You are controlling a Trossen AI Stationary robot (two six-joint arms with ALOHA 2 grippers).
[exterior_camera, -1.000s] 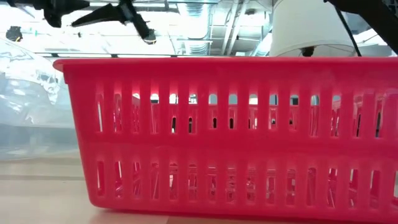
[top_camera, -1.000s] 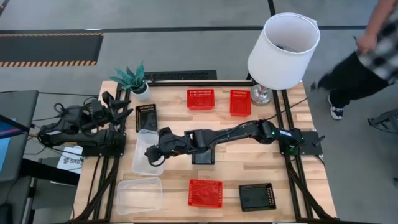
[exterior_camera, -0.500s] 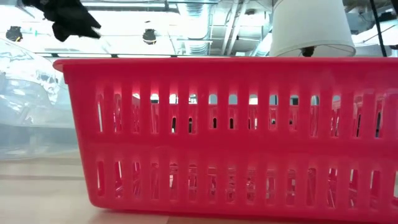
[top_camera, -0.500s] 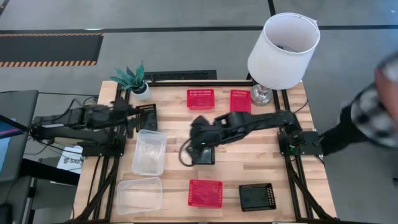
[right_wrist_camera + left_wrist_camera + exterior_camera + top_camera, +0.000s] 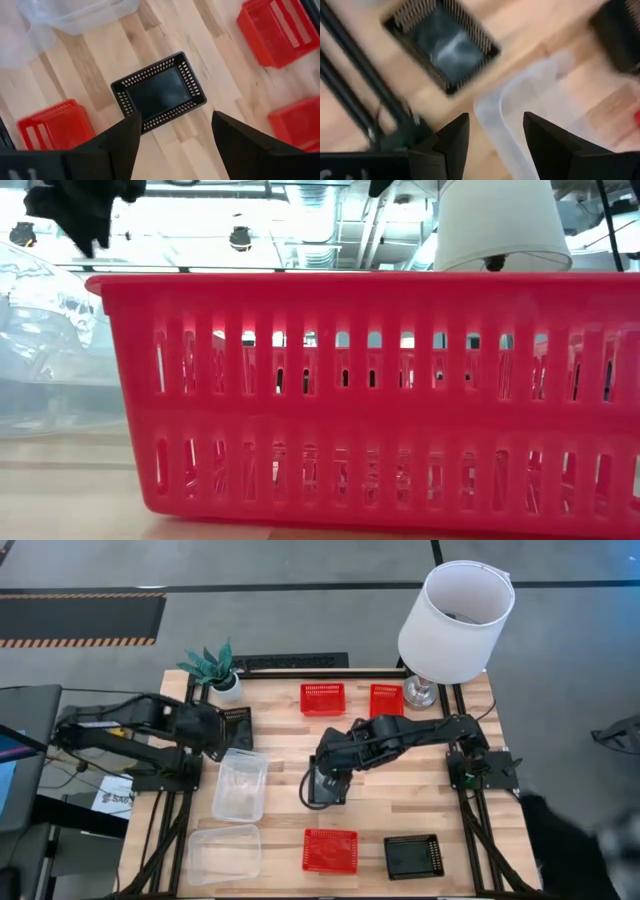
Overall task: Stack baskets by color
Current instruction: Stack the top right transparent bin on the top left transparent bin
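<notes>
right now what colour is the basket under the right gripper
Black, with perforated walls. The basket shows best in the right wrist view, sitting empty on the wooden table below the open right gripper.

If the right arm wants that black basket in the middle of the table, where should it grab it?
Probably one rim wall of the black basket, from straight above. It sits upright and open-topped, apart from its neighbours, so one finger can drop inside and one outside. The open right gripper hovers over it already.

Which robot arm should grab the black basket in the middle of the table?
Probably the right. The right gripper hangs open directly above the middle black basket, empty. The left gripper, also open, is over by the clear basket and another black basket.
</notes>
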